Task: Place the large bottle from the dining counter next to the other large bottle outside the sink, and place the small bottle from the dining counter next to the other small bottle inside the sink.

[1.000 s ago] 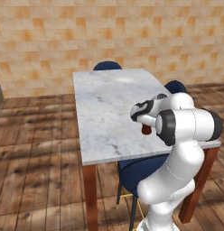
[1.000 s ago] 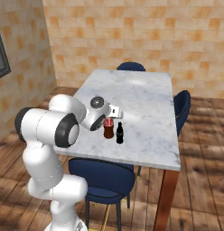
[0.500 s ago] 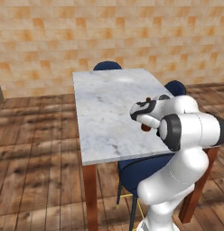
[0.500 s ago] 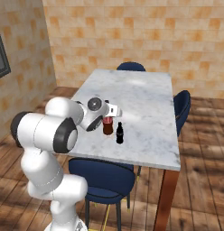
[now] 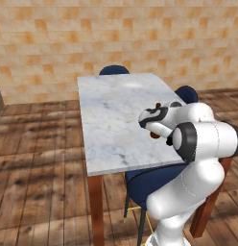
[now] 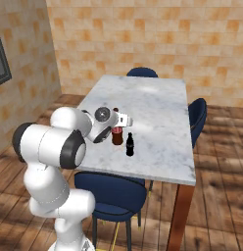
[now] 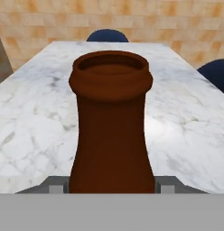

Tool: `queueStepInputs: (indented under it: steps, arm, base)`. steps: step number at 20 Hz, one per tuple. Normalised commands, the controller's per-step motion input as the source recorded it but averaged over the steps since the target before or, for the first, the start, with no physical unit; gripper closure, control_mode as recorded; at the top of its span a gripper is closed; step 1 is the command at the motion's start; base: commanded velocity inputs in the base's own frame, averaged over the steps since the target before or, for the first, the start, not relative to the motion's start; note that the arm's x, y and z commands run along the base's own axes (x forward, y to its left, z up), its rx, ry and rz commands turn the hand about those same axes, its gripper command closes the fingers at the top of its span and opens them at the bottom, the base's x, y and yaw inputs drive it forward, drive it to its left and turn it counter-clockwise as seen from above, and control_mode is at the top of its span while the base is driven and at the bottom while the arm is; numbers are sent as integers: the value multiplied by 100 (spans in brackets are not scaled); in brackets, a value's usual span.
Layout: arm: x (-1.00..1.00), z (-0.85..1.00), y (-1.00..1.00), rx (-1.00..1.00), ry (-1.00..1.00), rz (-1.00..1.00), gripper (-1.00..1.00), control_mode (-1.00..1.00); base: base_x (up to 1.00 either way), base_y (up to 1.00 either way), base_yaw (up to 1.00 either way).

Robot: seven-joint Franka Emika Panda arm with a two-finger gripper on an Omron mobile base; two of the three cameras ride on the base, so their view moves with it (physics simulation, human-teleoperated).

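The large bottle (image 6: 116,135) is held upright just above the marble bench (image 6: 157,112), near its front edge, with the jaws of the gripper (image 6: 115,128) set around its neck, one at each side. The small bottle (image 6: 129,144) stands just right of it, apart.

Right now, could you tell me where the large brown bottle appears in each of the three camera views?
Left base view: the large bottle peeks out right of centre, mostly behind the hand.
Right base view: it is centre-left at the hand, just left of the small bottle.
Hand view: its neck and mouth rise in the centre, very close.
Shared landmark: the dining counter with the blue chair at its far end.
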Motion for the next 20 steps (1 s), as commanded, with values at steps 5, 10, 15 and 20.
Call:
queueStepInputs:
  steps: [5, 10, 15, 20]
  arm:
    - [0, 0, 0, 1, 0, 0, 100, -100]
    - [0, 0, 0, 1, 0, 0, 100, 100]
    - [0, 0, 0, 0, 0, 0, 100, 100]
    - [0, 0, 0, 0, 0, 0, 100, 100]
  base:
    - [0, 0, 0]
    - [0, 9, 0]
    - [-10, 60, 0]
    - [-20, 78, 1]
